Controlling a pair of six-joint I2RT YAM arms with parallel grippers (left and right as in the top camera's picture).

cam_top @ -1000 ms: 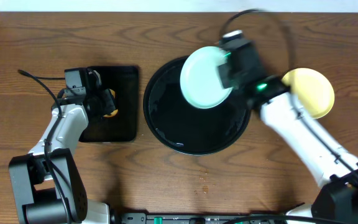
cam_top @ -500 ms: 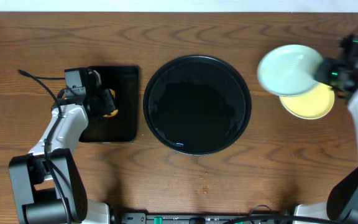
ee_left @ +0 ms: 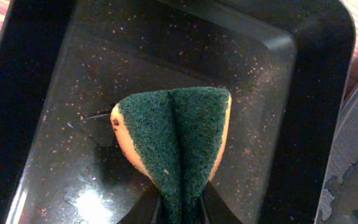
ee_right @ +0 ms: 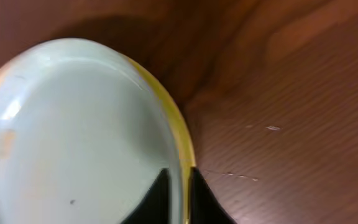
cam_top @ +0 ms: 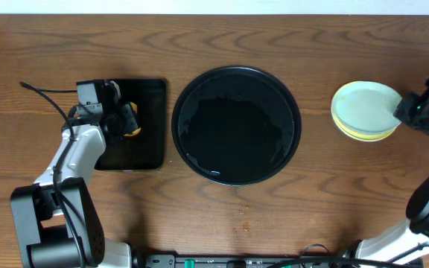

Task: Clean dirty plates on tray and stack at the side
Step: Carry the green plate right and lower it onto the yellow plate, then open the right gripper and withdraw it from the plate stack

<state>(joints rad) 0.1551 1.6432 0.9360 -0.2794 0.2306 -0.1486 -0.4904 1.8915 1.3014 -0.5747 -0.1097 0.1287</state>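
Note:
A pale mint plate [cam_top: 363,108] lies stacked on a pale yellow plate [cam_top: 360,135] on the bare wood at the right side. My right gripper [cam_top: 404,112] is at their right rim. In the right wrist view its fingers [ee_right: 178,180] straddle the mint plate's [ee_right: 73,137] rim, narrowly parted, with a strip of the yellow rim [ee_right: 182,140] showing between them. The mint plate carries a tiny dark speck and a faint orange smudge. The round black tray [cam_top: 237,126] holds no plate. My left gripper [cam_top: 125,121] is shut on a folded green-and-yellow sponge [ee_left: 173,140].
A small rectangular black tray [cam_top: 144,149] lies under the left gripper and sponge, wet and speckled in the left wrist view [ee_left: 55,124]. The round tray's rim [ee_left: 356,162] shows at that view's right edge. Brown tabletop surrounds both trays.
The right arm carried the mint plate from above the round tray to the right and set it down on the yellow plate, then its jaws eased apart. The left arm stayed put.

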